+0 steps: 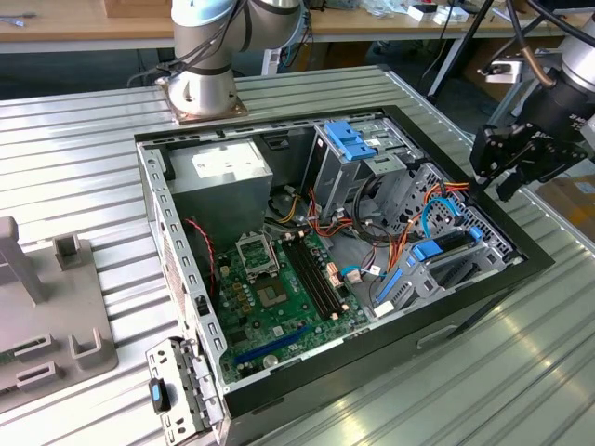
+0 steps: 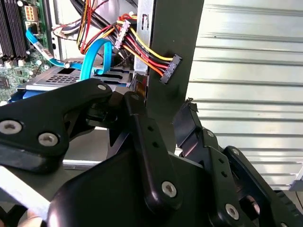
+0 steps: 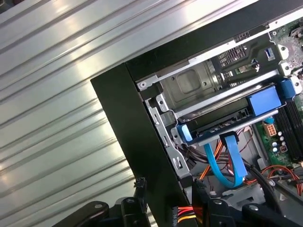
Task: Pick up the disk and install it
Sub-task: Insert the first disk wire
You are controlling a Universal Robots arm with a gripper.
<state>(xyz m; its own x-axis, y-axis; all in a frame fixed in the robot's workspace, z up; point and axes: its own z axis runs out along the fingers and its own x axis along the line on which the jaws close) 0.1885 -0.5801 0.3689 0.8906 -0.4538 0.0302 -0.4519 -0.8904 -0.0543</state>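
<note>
Starting at the exterior view's left, you've got a grey fixture block [image 1: 46, 325] sitting on the ribbed metal table [image 1: 483, 390], well apart from the open computer case [image 1: 372, 339]. Inside the case, going left to right: the big grey power supply [image 1: 223, 177] with its white sticker is in the far-left corner, and the green motherboard [image 1: 279, 297] lies flat on the floor nearer you. Past that is a drive cage at the far side with a ribbed blue tab [image 1: 353, 139] on top. Then there's a tangle of red, orange and yellow wires, and the drive bay [image 1: 456, 279] in the near-right corner. That's where the disk [image 1: 437, 249] is: it sits in the bay, blue carrier frame facing into the case. The first wrist view shows it slotted between the metal rails [image 3: 232, 116] with a blue cable [image 3: 227, 161] looping right beside it. Your gripper [image 1: 493, 181] hangs over the case's right rim, just beside that bay. In the first wrist view the fingers [image 3: 138, 185] are spread apart, holding nothing, with the black case wall between them.
</note>
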